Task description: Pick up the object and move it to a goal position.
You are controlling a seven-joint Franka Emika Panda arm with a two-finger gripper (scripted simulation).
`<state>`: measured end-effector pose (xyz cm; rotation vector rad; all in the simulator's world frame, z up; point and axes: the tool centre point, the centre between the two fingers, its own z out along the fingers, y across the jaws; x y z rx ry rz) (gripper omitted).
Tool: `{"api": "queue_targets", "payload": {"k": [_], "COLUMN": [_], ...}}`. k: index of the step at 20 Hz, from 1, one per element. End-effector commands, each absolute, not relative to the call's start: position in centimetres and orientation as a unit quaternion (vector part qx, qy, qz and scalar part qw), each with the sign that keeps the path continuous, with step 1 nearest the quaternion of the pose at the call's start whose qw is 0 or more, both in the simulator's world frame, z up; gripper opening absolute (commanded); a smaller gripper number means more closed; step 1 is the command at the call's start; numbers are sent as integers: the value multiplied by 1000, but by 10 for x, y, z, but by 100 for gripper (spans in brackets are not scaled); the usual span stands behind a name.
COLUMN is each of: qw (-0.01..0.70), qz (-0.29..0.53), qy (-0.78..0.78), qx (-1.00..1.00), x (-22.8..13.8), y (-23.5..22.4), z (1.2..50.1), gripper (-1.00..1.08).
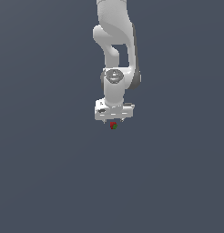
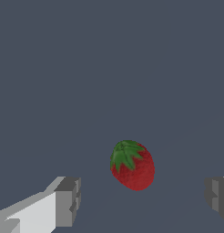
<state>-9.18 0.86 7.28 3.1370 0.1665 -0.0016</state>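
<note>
The object (image 2: 132, 164), a red strawberry-like lump with a green leafy cap, is seen lying on a plain slate-grey surface (image 2: 109, 68). In the wrist view its cap is turned toward about 11 o'clock and its red body toward 5 o'clock. In the exterior view the object (image 1: 113, 125) is shown as a tiny red and green speck just below the white gripper bar, at about 6 o'clock from it.

The surface is rendered as a uniform dark grey-blue field filling both views; no walls, edges or other furnishings are visible.

The gripper (image 2: 143, 200) is held with its grey fingers spread wide, one pad (image 2: 68, 200) at one side and the other at the opposite edge of the wrist view. The object is seen between the two pads and beyond them, untouched by either. Nothing is gripped. In the exterior view the gripper (image 1: 114, 121) is hung from the white arm (image 1: 116, 54), directly above the object.
</note>
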Motion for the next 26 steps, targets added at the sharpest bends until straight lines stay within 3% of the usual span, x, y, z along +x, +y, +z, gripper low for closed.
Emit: {"api": "queue_targets", "payload": {"k": [1,17,18,26], "qw": [0,0,0,0], "qz": [-1,0,0,0], "qy": [53,54,54,54], "qx": [999,999,999,999], "x": [-92,-93,-93,-93], "y": [8,9,9,9], "z": [71,22,22,22], "gripper": [100,100,-100,-100]}}
